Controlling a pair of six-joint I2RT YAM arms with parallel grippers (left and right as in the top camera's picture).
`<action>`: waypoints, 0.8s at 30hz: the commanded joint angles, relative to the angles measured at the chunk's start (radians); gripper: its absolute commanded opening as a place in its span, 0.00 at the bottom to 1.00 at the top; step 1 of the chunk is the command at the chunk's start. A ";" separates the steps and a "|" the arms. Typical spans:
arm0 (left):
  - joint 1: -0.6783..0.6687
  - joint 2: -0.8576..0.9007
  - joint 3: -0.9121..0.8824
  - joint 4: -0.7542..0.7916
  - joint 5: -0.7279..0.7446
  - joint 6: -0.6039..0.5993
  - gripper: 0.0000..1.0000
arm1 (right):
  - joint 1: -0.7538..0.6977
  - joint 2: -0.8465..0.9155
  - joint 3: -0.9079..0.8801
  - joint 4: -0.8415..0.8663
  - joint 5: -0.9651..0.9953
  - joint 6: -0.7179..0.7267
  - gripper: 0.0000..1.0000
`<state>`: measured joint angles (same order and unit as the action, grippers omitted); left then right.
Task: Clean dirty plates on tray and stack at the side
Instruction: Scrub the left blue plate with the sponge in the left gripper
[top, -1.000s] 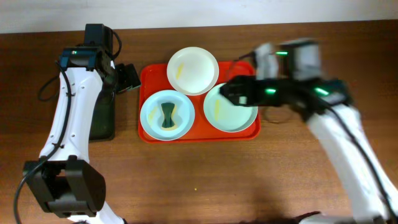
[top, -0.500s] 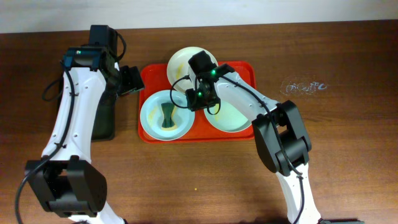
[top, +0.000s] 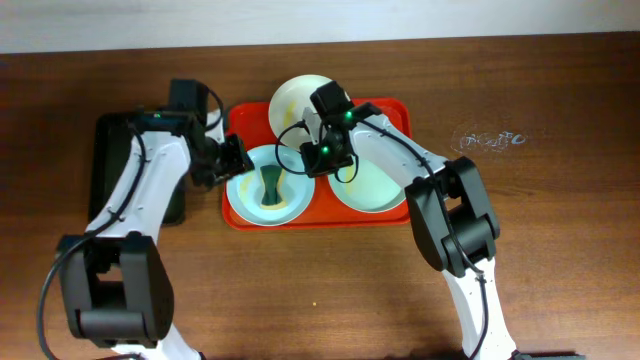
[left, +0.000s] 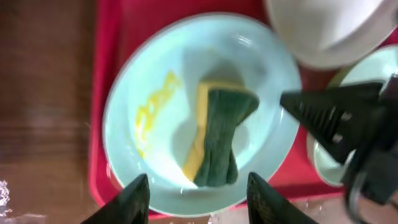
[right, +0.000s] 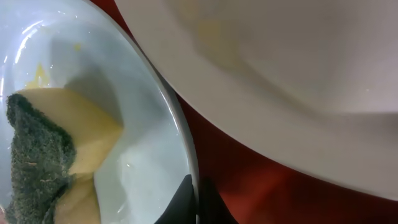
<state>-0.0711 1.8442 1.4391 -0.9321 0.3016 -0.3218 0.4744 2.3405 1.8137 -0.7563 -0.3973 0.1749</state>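
Note:
Three plates lie on the red tray. The left pale blue plate carries a yellow smear and a green-and-yellow sponge. My right gripper is shut on that plate's right rim, its black fingertips pinching the thin edge. My left gripper hangs open over the same plate's left rim, and its fingers stand about half open on either side of the near edge. The cream-white plate sits at the back. The other blue plate lies to the right, partly under the right arm.
A black tray lies left of the red tray, under the left arm. Brown tabletop stretches in front and to the right, with a faint smudge at the right.
The left arm has swung right from the black tray to the left blue plate's rim. The right gripper has closed on that plate's right edge.

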 joint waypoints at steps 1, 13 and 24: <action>-0.050 0.005 -0.135 0.188 0.058 0.028 0.44 | -0.004 0.024 -0.009 -0.006 -0.022 -0.018 0.04; -0.169 0.008 -0.206 0.323 -0.167 0.000 0.48 | -0.004 0.024 -0.009 -0.005 -0.021 -0.018 0.04; -0.194 0.021 -0.280 0.387 -0.134 -0.025 0.38 | -0.004 0.024 -0.009 0.001 -0.018 -0.018 0.04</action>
<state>-0.2405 1.8484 1.1763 -0.5610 0.1501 -0.3298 0.4736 2.3417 1.8137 -0.7574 -0.4026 0.1722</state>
